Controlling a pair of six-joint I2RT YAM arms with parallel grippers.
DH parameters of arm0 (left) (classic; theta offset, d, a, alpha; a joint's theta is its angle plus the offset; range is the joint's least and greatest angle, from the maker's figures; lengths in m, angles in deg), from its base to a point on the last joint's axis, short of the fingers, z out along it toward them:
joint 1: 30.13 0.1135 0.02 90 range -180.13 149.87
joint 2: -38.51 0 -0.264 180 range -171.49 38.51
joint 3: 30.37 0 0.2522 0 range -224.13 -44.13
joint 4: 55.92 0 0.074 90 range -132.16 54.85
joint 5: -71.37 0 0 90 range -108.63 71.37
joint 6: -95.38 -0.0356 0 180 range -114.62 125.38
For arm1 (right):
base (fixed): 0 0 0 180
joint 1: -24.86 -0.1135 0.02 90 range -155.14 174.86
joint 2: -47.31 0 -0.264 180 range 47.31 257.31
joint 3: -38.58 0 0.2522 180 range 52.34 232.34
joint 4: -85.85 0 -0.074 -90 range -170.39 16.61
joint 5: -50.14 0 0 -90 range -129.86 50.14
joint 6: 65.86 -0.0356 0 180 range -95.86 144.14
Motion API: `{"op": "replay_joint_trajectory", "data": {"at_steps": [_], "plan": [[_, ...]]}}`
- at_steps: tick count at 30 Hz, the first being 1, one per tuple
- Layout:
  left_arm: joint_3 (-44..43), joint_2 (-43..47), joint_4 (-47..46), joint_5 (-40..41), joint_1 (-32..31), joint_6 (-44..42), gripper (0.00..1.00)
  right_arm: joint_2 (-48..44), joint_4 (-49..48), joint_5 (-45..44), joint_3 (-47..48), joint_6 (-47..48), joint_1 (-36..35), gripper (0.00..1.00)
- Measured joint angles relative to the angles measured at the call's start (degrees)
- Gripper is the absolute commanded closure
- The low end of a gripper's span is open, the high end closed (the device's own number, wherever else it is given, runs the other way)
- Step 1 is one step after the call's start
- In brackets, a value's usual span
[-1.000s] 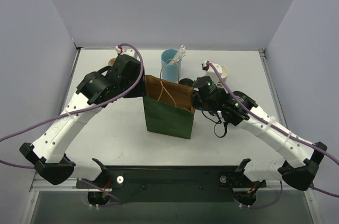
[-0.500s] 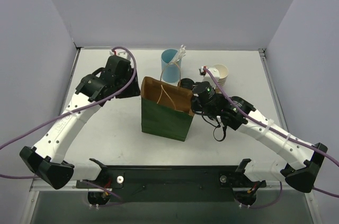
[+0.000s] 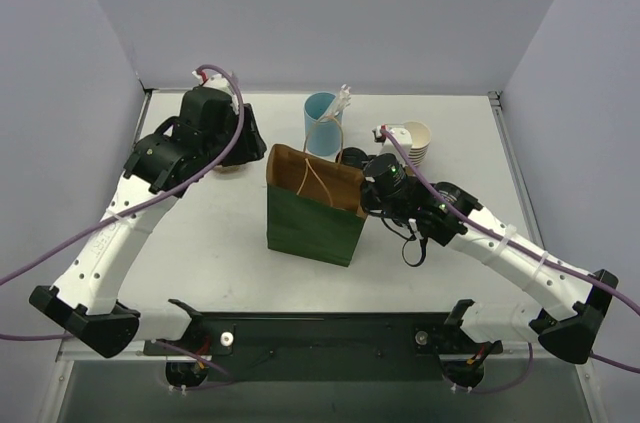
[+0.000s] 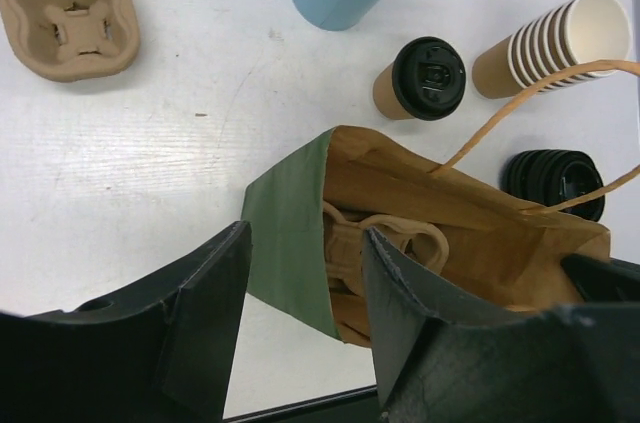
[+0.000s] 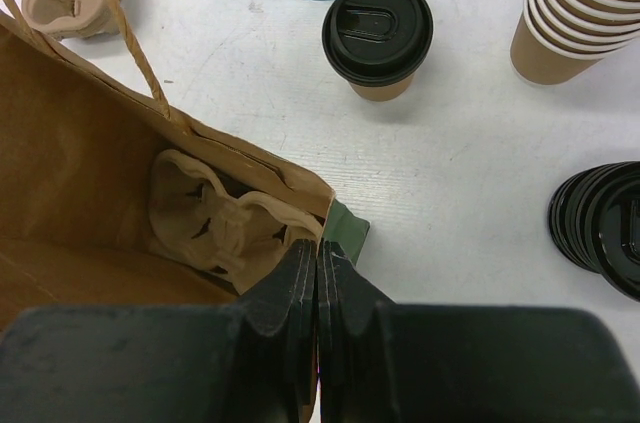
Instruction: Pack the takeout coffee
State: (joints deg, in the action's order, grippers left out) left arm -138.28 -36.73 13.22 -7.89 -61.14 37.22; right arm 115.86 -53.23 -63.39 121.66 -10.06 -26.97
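Observation:
The takeout coffee, a small brown cup with a black lid, stands on the table behind the green bag, also seen in the right wrist view and from above. The bag stands open with a pulp cup carrier lying inside. My right gripper is shut on the bag's right rim corner. My left gripper is open above the bag's left edge, holding nothing. From above it sits left of the bag.
A light-blue cup with white sticks stands behind the bag. A stack of cream paper cups and a stack of black lids lie right of the coffee. A second pulp carrier sits at the far left.
My left arm has drawn back and to the left, away from the bag's rim. The bag has shifted slightly left.

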Motion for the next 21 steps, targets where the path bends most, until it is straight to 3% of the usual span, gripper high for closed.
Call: {"op": "replay_joint_trajectory", "data": {"at_steps": [2,11,12,14,16,21], "plan": [[0.2,0.2,-0.8,-0.6,0.0,0.1,0.49,0.0,0.0,0.0,0.0,0.2,0.1,1.00],[4.9,-3.2,-2.1,-3.7,0.0,-0.3,0.53,0.0,-0.2,0.6,0.0,1.3,0.5,1.00],[5.5,-3.4,-2.4,-3.9,0.0,-0.6,0.58,0.0,-0.2,0.6,0.0,1.4,0.5,1.00],[7.0,-3.4,-3.1,-4.9,0.0,-1.1,0.87,0.0,-0.2,0.6,0.0,1.4,0.5,1.00],[7.9,-3.5,-3.5,-5.6,0.0,-1.6,1.00,0.0,-0.4,0.6,0.0,1.7,0.5,1.00],[7.5,-3.2,-4.0,-6.2,-0.8,-4.0,1.00,1.2,-1.3,1.0,1.7,6.0,0.7,1.00]]}}
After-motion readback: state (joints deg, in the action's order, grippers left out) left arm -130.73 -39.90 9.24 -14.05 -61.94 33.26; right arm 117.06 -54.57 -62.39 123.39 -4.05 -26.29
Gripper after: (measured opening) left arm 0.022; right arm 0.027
